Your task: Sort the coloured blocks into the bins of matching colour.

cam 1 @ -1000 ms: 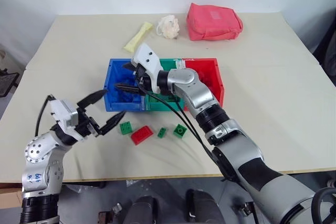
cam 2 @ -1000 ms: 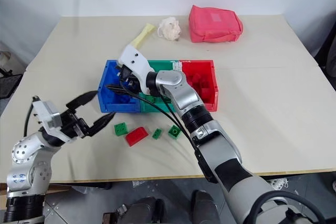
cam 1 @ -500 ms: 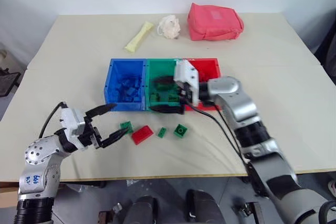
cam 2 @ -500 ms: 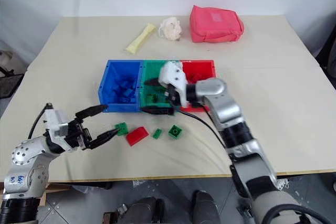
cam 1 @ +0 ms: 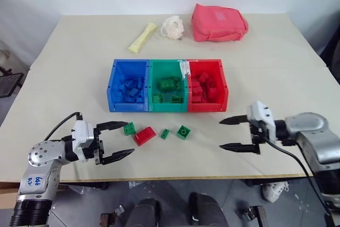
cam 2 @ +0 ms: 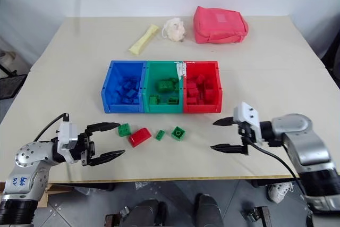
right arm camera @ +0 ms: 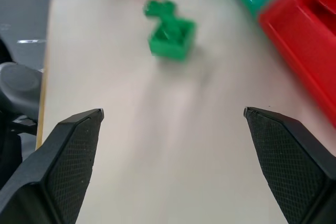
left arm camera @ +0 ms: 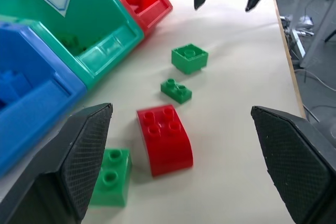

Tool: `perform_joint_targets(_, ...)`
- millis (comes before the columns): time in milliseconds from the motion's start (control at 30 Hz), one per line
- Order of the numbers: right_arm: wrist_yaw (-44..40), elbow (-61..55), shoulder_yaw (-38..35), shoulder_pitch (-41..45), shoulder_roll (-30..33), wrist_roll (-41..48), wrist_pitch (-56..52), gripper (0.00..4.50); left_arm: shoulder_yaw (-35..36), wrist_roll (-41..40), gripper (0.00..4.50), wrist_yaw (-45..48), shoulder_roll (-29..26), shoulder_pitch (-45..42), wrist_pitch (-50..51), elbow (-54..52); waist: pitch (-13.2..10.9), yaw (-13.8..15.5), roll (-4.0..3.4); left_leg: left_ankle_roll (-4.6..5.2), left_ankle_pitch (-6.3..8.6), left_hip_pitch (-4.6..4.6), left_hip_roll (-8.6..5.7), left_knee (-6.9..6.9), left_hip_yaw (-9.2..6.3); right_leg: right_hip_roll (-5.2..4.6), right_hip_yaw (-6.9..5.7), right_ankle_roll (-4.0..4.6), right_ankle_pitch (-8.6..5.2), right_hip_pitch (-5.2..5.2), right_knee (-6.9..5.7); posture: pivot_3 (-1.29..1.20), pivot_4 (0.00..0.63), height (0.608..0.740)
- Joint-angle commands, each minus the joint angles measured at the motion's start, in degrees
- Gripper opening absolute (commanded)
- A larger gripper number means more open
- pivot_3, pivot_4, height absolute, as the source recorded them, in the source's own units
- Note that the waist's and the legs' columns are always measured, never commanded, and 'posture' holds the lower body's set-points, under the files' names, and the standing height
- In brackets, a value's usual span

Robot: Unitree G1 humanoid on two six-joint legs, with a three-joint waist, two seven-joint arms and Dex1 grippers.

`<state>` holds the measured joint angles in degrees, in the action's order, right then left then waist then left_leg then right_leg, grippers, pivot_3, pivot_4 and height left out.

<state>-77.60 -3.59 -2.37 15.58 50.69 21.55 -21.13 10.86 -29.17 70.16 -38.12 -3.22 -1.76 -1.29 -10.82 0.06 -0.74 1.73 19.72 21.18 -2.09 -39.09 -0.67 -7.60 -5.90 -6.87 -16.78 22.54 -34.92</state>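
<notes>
Four loose blocks are shown in a row on the table [cam 1: 276, 51], in front of the bins: a green block [cam 1: 128, 128], a red block [cam 1: 144, 135] with a curved top, a small green block [cam 1: 164, 134] and a square green block [cam 1: 183, 131]. Behind them, three joined bins are set side by side: the blue bin [cam 1: 128, 86] on the robot's left, the green bin [cam 1: 168, 85] in the middle and the red bin [cam 1: 208, 85] on the right. Blocks of the matching colour are seen inside each bin.

The left gripper [cam 1: 121, 141] is held low over the table near its front edge, pointed toward the loose blocks, with its jaws spread wide and nothing between them; the green block at the end of the row lies just beside its upper finger. The right gripper [cam 1: 230, 133] is held well to the right of the row, pointed back toward it, its jaws likewise wide apart and empty.

At the far side of the table, a yellow stick [cam 1: 141, 37], a white puff [cam 1: 171, 26] and a pink-red pouch [cam 1: 218, 22] are laid apart from the bins.
</notes>
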Motion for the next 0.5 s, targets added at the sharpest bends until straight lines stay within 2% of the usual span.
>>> perform_joint_targets(33,1.0,-3.2,-4.4,-3.1,2.5,1.3,0.4,4.48,0.6,-0.8,4.5,2.0,-1.2,-0.4,-0.2,0.7,0.0,0.4,0.0,0.0,0.0,0.02,-0.01,0.0,-0.02,-0.01,-0.01,0.0,0.0,-0.01,0.02,0.0,0.15,0.74)
perform_joint_targets(233,6.0,-6.9,-0.7,-0.9,-0.4,0.6,-2.1,4.48,0.7,-1.3,4.5,3.1,-1.1,-1.7,-0.2,1.8,0.0,0.2,0.0,0.0,0.0,-0.01,0.02,-0.02,0.0,0.0,0.01,-0.01,0.01,-0.04,0.08,0.0,0.15,0.74)
perform_joint_targets(367,12.9,-8.5,6.3,4.5,-8.3,-1.9,-4.6,4.48,0.8,-1.4,4.5,3.1,-0.5,-2.0,-0.3,2.1,0.0,-0.2,0.0,-0.03,-0.01,0.0,0.06,-0.02,-0.02,0.02,0.0,-0.01,0.01,-0.01,0.05,0.0,0.15,0.74)
perform_joint_targets(500,16.7,-6.9,11.1,7.3,-13.5,-4.2,-5.8,4.48,0.8,-1.4,4.5,2.6,0.0,-1.7,-0.1,1.3,0.0,0.1,-0.01,-0.03,-0.01,0.04,-0.02,-0.02,-0.1,0.0,-0.02,-0.01,0.01,0.04,-0.03,0.0,0.15,0.74)
